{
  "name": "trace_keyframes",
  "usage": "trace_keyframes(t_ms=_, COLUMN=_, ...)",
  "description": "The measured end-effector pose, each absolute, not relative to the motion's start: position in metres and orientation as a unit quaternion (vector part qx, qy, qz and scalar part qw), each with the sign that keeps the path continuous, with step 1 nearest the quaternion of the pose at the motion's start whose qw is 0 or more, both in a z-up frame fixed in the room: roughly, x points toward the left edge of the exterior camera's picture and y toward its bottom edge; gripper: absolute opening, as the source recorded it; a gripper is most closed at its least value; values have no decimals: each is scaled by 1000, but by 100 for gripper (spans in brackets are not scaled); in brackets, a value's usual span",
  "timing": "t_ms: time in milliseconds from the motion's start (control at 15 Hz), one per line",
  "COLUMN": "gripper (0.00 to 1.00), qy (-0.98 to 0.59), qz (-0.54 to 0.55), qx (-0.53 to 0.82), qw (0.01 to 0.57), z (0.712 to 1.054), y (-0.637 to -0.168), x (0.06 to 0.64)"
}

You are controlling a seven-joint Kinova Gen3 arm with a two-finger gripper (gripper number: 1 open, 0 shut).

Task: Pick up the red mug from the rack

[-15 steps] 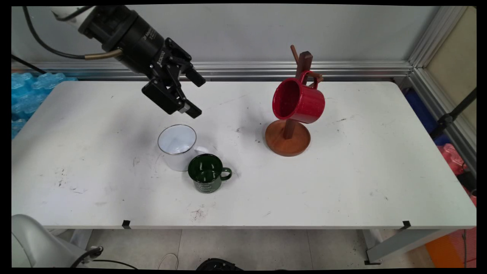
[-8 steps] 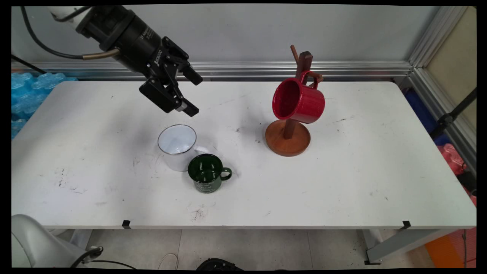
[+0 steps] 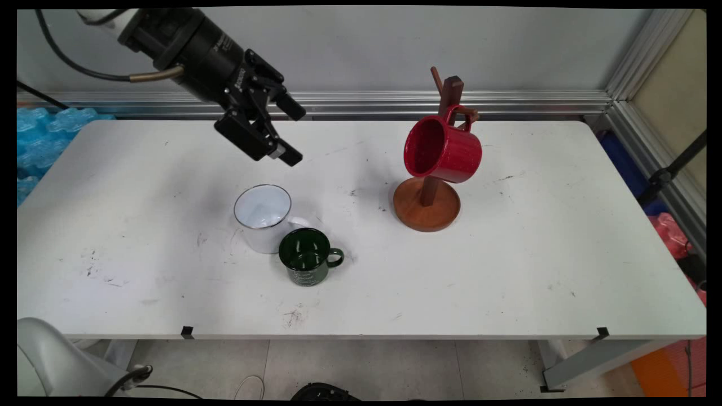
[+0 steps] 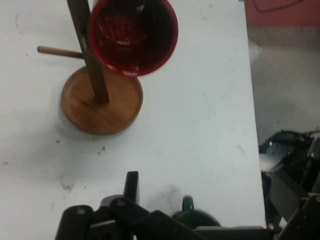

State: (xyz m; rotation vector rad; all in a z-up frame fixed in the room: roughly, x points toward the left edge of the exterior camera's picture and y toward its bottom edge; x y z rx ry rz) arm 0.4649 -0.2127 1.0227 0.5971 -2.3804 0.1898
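**White table, gripper aloft**

White table (image 3: 507, 270) carries three mugs. Gripper (image 3: 293, 135), fingers spread and empty, hangs above and behind the white mug (image 3: 263, 217). Green mug (image 3: 307, 256) touches its right front. Red mug (image 3: 443, 149) hangs on a wooden stand (image 3: 427, 206), well right.

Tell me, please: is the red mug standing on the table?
No, the red mug hangs by its handle from a peg of the wooden mug tree, above the tree's round base.

Open pincer (image 3: 296, 134) above white mug (image 3: 263, 217)
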Motion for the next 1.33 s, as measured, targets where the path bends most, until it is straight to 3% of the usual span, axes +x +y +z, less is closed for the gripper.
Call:
trace_keyframes(t_ms=800, gripper=100, qy=-878, qz=66, qx=284, qw=379, z=1035, y=-237, x=400)
trace_keyframes(t_ms=1333, gripper=100, qy=-859, qz=58, qx=339, qw=379, z=1017, y=-259, x=341)
